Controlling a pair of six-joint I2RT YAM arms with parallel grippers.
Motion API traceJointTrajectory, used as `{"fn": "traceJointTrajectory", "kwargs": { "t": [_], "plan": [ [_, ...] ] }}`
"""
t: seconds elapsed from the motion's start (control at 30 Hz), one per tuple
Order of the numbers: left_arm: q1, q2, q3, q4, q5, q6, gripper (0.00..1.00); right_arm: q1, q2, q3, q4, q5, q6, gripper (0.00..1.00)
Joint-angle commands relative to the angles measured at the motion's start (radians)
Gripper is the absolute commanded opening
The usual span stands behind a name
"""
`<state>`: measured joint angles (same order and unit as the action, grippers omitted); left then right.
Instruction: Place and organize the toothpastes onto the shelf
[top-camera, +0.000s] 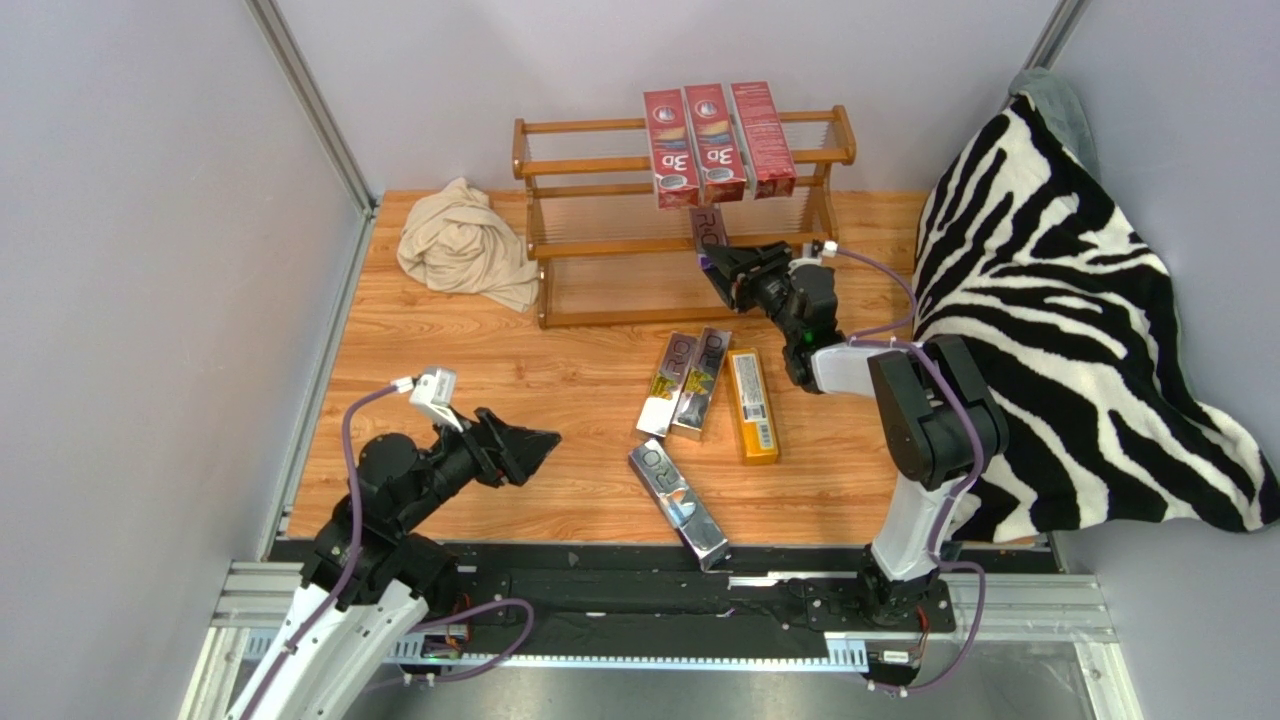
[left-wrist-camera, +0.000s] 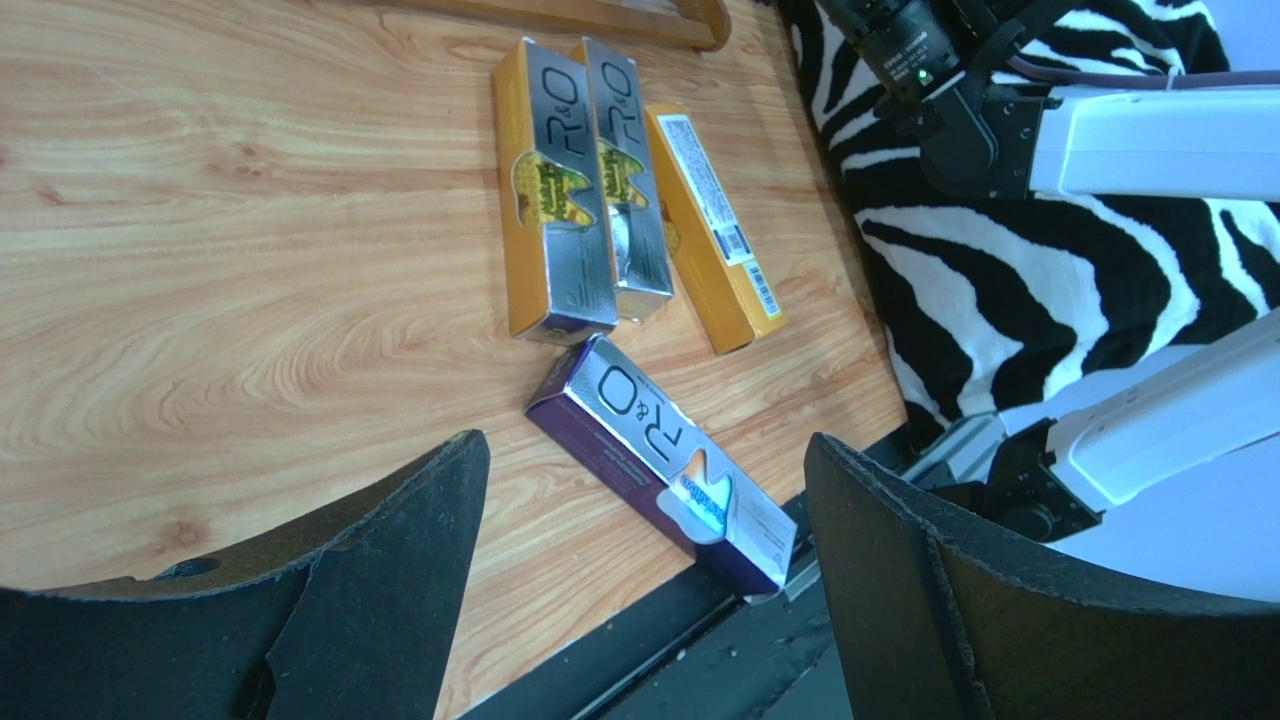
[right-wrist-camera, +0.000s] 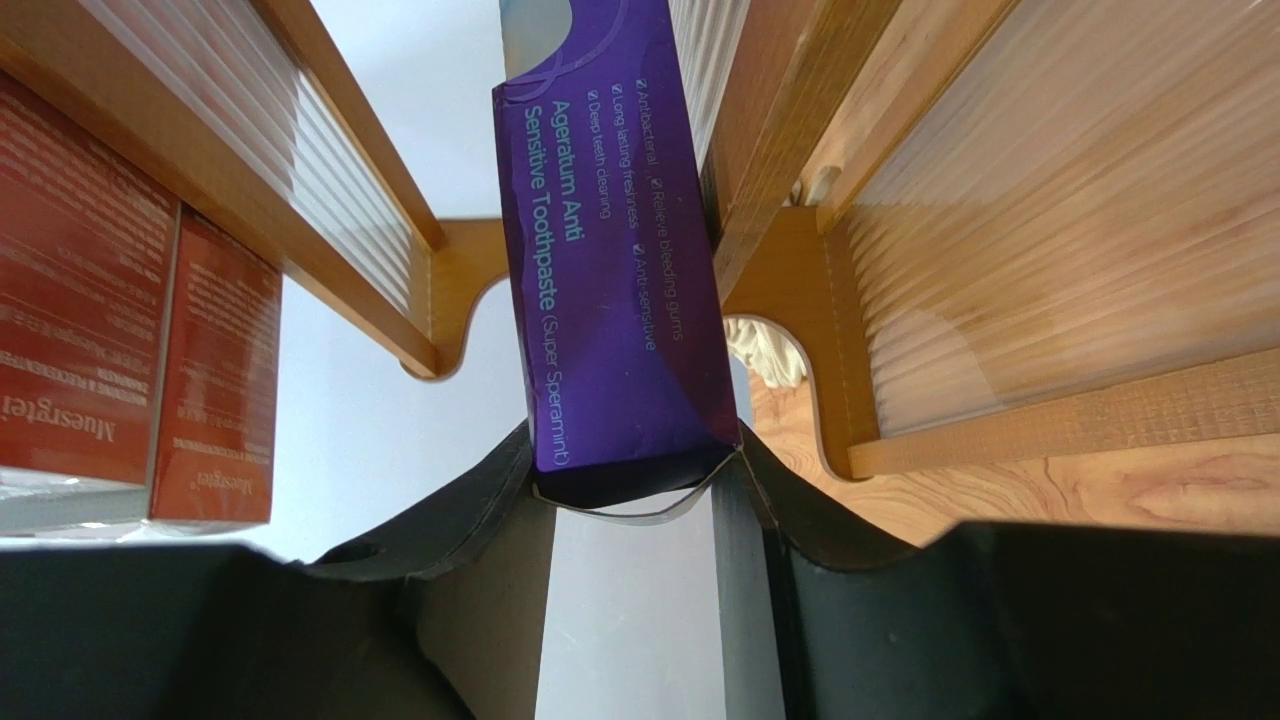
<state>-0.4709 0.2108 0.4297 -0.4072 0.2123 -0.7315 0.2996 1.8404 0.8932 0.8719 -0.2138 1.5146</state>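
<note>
The right gripper (top-camera: 721, 270) was reaching into the brown wooden three-tier shelf (top-camera: 616, 317). Its jaws were pinched narrowly on the end of a purple toothpaste carton (right-wrist-camera: 616, 255), which poked in among the slats. I could not tell which tier it rested on. Three red cartons (top-camera: 718, 143) lay side by side across the top tier, toward its right end.

On the wood-grain table (top-camera: 451, 360) in front of the shelf lay two silver-and-orange cartons (top-camera: 684, 383), touching along their length, with an orange carton (top-camera: 753, 402) just beside them. A silver-and-purple carton (top-camera: 679, 503) lay slantwise nearer the arms.

The left gripper (top-camera: 526, 446) hung above the table near that last carton, its jaws spread wide with nothing between them. A crumpled beige cloth (top-camera: 466, 240) sat left of the shelf, and a zebra-striped blanket (top-camera: 1082, 300) was heaped on the right.
</note>
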Motion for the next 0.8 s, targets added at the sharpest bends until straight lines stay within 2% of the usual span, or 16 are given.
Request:
{"fn": "traceJointTrajectory", "kwargs": {
  "t": [0.0, 0.2, 0.3, 0.37, 0.6, 0.63, 0.67, 0.73, 0.77],
  "plan": [
    [-0.002, -0.030, -0.008, -0.015, 0.021, -0.016, 0.86, -0.002, 0.000, 0.013, 0.079, 0.070, 0.033, 0.18],
    [-0.002, -0.056, -0.020, -0.030, 0.030, -0.023, 0.85, -0.004, 0.008, 0.032, 0.093, 0.059, 0.030, 0.27],
    [-0.002, -0.073, -0.025, -0.047, 0.025, -0.023, 0.85, -0.002, 0.008, 0.033, 0.084, 0.057, 0.027, 0.37],
    [-0.002, -0.085, -0.022, -0.054, 0.019, -0.020, 0.85, -0.002, 0.002, 0.035, 0.066, 0.056, 0.025, 0.48],
    [-0.002, -0.100, -0.022, -0.064, 0.012, -0.025, 0.85, -0.004, -0.026, 0.026, 0.042, 0.028, 0.012, 0.61],
    [-0.003, -0.097, -0.022, -0.064, 0.012, -0.023, 0.85, -0.004, -0.030, 0.024, 0.038, 0.022, 0.007, 0.69],
    [-0.002, -0.096, -0.023, -0.064, 0.013, -0.023, 0.85, -0.005, -0.035, 0.021, 0.032, 0.010, 0.003, 0.71],
    [-0.002, -0.096, -0.023, -0.065, 0.015, -0.022, 0.85, -0.008, -0.055, 0.007, 0.026, 0.004, -0.014, 0.91],
    [-0.002, -0.096, -0.025, -0.064, 0.013, -0.022, 0.85, -0.008, -0.062, 0.001, 0.021, 0.002, -0.019, 0.93]
  ]
}}
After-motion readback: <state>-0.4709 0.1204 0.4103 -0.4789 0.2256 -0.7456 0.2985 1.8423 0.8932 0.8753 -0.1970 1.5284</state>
